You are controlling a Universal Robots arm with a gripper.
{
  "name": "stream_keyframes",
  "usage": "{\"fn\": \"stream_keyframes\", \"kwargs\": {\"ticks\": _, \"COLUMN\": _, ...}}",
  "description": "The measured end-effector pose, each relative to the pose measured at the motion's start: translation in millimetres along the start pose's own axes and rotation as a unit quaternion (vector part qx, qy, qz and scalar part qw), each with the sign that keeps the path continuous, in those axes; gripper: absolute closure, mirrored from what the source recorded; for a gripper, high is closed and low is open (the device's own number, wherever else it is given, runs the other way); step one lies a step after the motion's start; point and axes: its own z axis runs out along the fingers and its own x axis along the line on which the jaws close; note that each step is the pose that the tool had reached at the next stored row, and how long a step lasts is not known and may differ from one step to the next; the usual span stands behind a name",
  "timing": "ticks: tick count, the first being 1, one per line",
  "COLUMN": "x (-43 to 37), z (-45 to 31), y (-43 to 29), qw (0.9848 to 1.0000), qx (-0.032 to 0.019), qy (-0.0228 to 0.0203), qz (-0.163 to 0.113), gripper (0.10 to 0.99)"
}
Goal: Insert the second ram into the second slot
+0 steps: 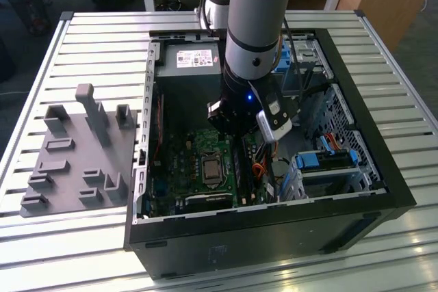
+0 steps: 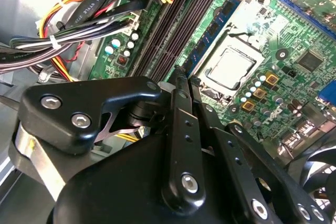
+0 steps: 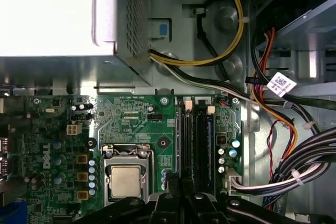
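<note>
The second ram [image 2: 216, 27] looks like it's already standing in its slot, the one right next to the CPU socket [image 2: 231, 69]. Nearest the second wrist camera, the gripper [image 2: 181, 85] has its jaws together, tips at the stick's near end. I'd say press straight down and evenly, no tilting. Further back, the cable bundle [image 2: 79, 19] lies beyond the empty slots [image 2: 168, 30].

In the second wrist view we see the black gripper [image 2: 181, 85] poised over the dark memory slots [image 2: 173, 22] of the green motherboard [image 2: 294, 51]. Beside them sits the bare processor [image 2: 231, 69], with bundled cables [image 2: 79, 30] on the slots' other side.
</note>
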Motion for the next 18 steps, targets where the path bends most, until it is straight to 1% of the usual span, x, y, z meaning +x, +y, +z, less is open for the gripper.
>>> {"fn": "stream_keyframes", "kwargs": {"ticks": 4, "x": -0.1, "z": 1.1, "y": 0.0, "qw": 1.0000, "qx": -0.0003, "qy": 0.0002, "qz": 0.000, "gripper": 0.949}}
{"fn": "stream_keyframes", "kwargs": {"ticks": 7, "x": -1.0, "z": 3.4, "y": 0.0, "qw": 1.0000, "qx": -0.0001, "qy": 0.0016, "qz": 0.000, "gripper": 0.949}}
{"fn": "stream_keyframes", "kwargs": {"ticks": 11, "x": -3.3, "z": 7.1, "y": -0.1, "qw": 1.0000, "qx": 0.0000, "qy": 0.0030, "qz": -0.001, "gripper": 0.949}}
{"fn": "stream_keyframes", "kwargs": {"ticks": 14, "x": -5.9, "z": 7.7, "y": -0.1, "qw": 1.0000, "qx": 0.0001, "qy": 0.0032, "qz": -0.001, "gripper": 0.949}}
{"fn": "stream_keyframes", "kwargs": {"ticks": 18, "x": -8.0, "z": 9.3, "y": 0.0, "qw": 1.0000, "qx": -0.0014, "qy": 0.0032, "qz": -0.001, "gripper": 0.949}}
